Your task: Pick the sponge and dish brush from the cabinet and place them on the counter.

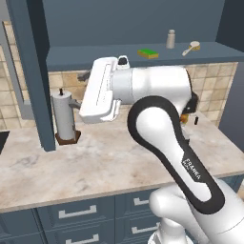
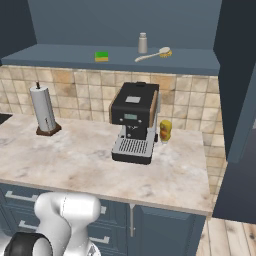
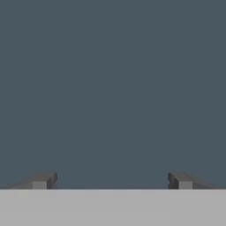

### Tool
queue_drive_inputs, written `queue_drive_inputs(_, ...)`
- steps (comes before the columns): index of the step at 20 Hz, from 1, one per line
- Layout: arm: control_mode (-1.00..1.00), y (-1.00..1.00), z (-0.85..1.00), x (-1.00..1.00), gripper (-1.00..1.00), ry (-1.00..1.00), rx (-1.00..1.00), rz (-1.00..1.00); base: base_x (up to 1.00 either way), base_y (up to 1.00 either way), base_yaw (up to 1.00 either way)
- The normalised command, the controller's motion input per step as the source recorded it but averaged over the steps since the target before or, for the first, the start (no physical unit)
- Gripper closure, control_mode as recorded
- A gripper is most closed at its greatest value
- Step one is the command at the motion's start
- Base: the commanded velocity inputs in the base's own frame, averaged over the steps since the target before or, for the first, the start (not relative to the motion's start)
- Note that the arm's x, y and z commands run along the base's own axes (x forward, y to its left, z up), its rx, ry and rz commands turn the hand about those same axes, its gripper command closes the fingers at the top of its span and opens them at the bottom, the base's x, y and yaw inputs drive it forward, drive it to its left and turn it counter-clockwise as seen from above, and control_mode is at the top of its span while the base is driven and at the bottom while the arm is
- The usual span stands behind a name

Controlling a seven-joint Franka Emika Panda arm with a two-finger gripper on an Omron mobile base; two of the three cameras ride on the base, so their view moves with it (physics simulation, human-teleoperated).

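Beige tiled backsplash (image 2: 75, 85), blue drawers (image 1: 71, 217), wooden floor (image 2: 230, 240).

base views share counter (image 2: 75, 160), hand view close-up

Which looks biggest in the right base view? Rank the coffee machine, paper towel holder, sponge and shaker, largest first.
1. Coffee machine
2. Paper towel holder
3. Shaker and sponge: similar, both small and farther back, so no firm order.
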Motion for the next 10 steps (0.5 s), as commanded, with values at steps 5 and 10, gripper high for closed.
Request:
queue_drive_inputs(5, -1.0, -0.54, 0.07, 0.05, -1.0, 0.06, 0.0, -0.21, 0.0, 0.0, 0.0)
queue_drive_inputs(10, -1.0, -0.5, 0.08, 0.17, -1.0, 0.07, -0.01, -0.25, 0.0, 0.0, 0.0)
